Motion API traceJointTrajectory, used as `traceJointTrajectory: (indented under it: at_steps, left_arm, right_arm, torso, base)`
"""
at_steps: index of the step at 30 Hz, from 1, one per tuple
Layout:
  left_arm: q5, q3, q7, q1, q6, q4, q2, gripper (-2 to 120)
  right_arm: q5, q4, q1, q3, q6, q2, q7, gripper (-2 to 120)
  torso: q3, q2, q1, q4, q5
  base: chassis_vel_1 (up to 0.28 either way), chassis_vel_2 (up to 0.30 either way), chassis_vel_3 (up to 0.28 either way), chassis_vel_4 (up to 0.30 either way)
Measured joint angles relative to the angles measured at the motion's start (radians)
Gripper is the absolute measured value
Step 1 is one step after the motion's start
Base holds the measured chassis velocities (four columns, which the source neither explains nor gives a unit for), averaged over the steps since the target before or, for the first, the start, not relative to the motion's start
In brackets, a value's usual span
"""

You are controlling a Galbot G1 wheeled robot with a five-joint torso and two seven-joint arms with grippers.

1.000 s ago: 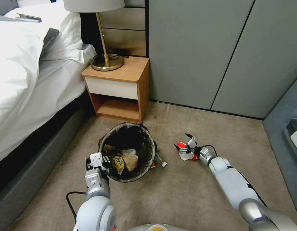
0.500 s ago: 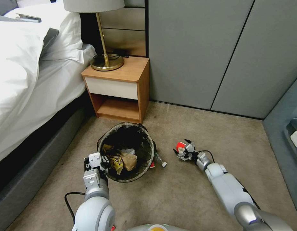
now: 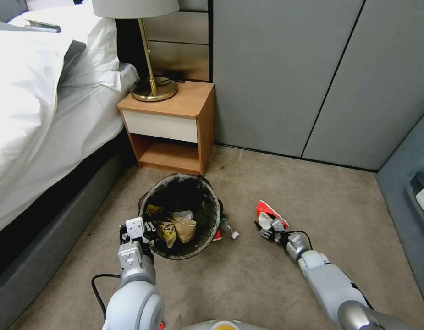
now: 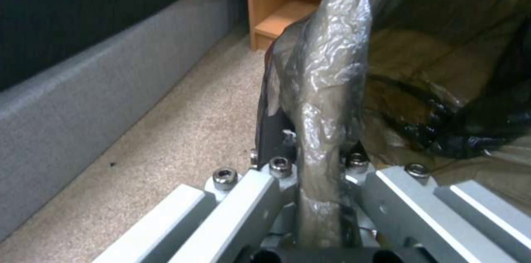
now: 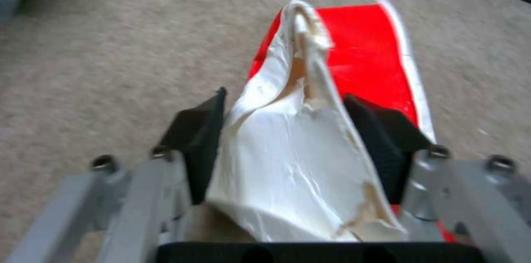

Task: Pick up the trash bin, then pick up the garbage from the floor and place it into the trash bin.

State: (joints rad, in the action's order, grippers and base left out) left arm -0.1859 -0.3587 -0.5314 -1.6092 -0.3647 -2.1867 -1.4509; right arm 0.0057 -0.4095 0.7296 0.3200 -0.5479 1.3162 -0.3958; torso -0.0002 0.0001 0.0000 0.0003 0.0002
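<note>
The trash bin, white with a dark liner, sits low by the carpet in front of the nightstand. My left gripper is shut on its near rim; the left wrist view shows the liner-covered rim pinched in the left gripper. Yellow and brown wrappers and white tissue lie inside. To the bin's right, my right gripper is closing on a red-and-white packet of garbage. The right wrist view shows that packet standing up between the right gripper's pads. A small clear bottle lies against the bin.
A wooden nightstand with a brass lamp stands behind the bin, and the bed runs along the left. Grey wall panels close the back. Grey upholstered furniture borders the right. Open carpet lies in front.
The right gripper came down and is closing on the red-and-white packet. The left gripper and bin have not moved.
</note>
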Motion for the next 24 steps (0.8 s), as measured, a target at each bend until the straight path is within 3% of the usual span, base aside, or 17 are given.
traceJointTrajectory:
  at_steps: [14, 24]
  left_arm:
    - [0.004, 0.006, -0.002, -0.006, 0.000, -0.005, 0.004, 0]
    - [0.002, 0.007, -0.002, -0.001, 0.000, -0.010, 0.008, 0]
  right_arm:
    - [0.029, -0.010, 0.005, -0.003, -0.013, -0.014, -0.001, 1]
    - [0.029, -0.014, 0.010, -0.004, -0.035, -0.008, -0.001, 0]
  torso:
    - [0.000, 0.000, 0.000, -0.0007, -0.0004]
    - [0.000, 0.000, 0.000, -0.0005, -0.0002]
  base:
    - [0.000, 0.000, 0.000, 0.000]
    - [0.000, 0.000, 0.000, 0.000]
